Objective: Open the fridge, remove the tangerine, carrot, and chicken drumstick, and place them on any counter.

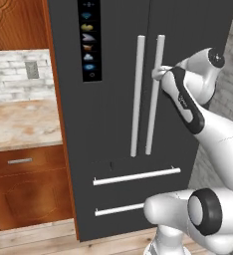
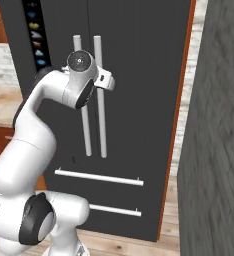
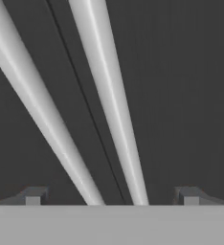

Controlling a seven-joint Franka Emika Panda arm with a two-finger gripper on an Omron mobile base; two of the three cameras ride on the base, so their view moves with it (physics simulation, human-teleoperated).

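A: Quick one. What are you looking at?

B: You've got the fridge [image 1: 118, 124] dead ahead, filling most of both base views. Tall, dark charcoal, both upper doors shut, a thin seam running down between them.

A: Handles?

B: Two long pale grey vertical bars side by side, the left handle [image 1: 138, 94] and the right handle [image 1: 155, 94], one on each side of the seam. Below them sit two horizontal bars, the upper drawer handle [image 1: 136, 176] and the lower drawer handle [image 1: 119, 209], the lower one partly hidden by the arm's base in the left base view.

A: Anything else on the door?

B: A vertical black icon strip [image 1: 89, 40] on the left door, with small blue, orange and white symbols.

A: Where's your gripper?

B: The gripper [image 3: 111, 196] is up at the right handle, in its upper part. In the hand view your two dark fingertips [image 3: 33, 196] stand wide apart, with both bars running between them. Fingers are spread, clamped on nothing. They don't touch the bar.

A: Surroundings?

B: The counter [image 1: 19, 122] is just left of the fridge, beige marbled stone with rusty blotches, over reddish-brown cabinets [image 1: 29, 187] with silver handles. A grey wall [image 2: 214, 150] stands to the right.
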